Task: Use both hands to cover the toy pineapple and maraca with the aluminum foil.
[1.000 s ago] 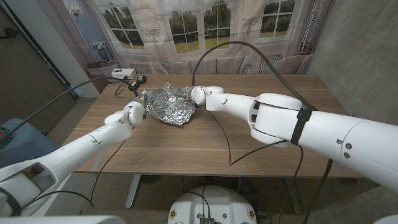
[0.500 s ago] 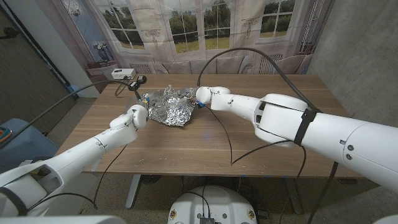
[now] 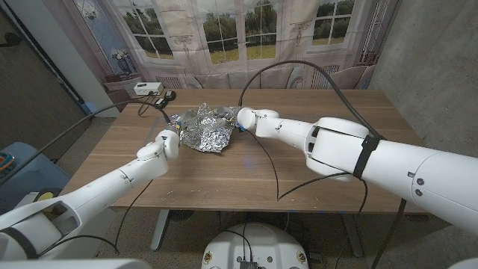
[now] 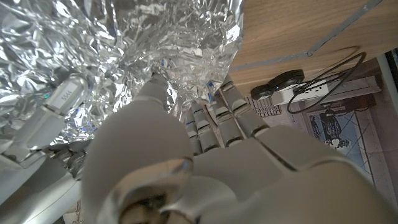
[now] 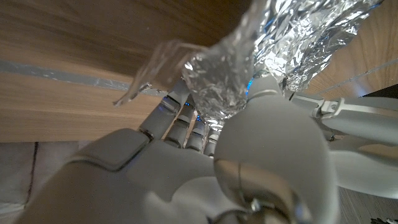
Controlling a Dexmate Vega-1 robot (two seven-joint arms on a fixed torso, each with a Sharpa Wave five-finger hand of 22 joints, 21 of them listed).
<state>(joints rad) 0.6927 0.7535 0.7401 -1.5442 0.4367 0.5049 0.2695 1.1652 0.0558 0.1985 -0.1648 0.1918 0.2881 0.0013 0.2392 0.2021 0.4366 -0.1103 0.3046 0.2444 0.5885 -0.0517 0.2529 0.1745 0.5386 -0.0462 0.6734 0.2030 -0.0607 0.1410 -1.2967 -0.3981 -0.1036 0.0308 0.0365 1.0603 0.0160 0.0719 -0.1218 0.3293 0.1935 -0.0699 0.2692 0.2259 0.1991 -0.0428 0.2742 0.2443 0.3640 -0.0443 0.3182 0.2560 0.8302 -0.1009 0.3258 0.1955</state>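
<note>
A crumpled sheet of aluminum foil (image 3: 205,128) lies heaped on the wooden table (image 3: 336,164), left of its middle. Whatever is under it is hidden. My left hand (image 3: 166,142) is at the foil's near left edge; in the left wrist view its fingers (image 4: 214,112) and thumb rest against the foil (image 4: 124,43). My right hand (image 3: 247,118) is at the foil's right edge. In the right wrist view it pinches a bunched corner of foil (image 5: 221,78) between thumb and fingers (image 5: 177,109).
A white power strip (image 3: 149,88) with plugs and cables sits at the table's far left corner, also in the left wrist view as the power strip (image 4: 323,93). A black cable (image 3: 266,161) trails across the table's middle from my right arm.
My left hand has slid a little nearer and right along the foil's edge. My right hand shifted slightly right and nearer. The foil heap now sits lower and wider.
</note>
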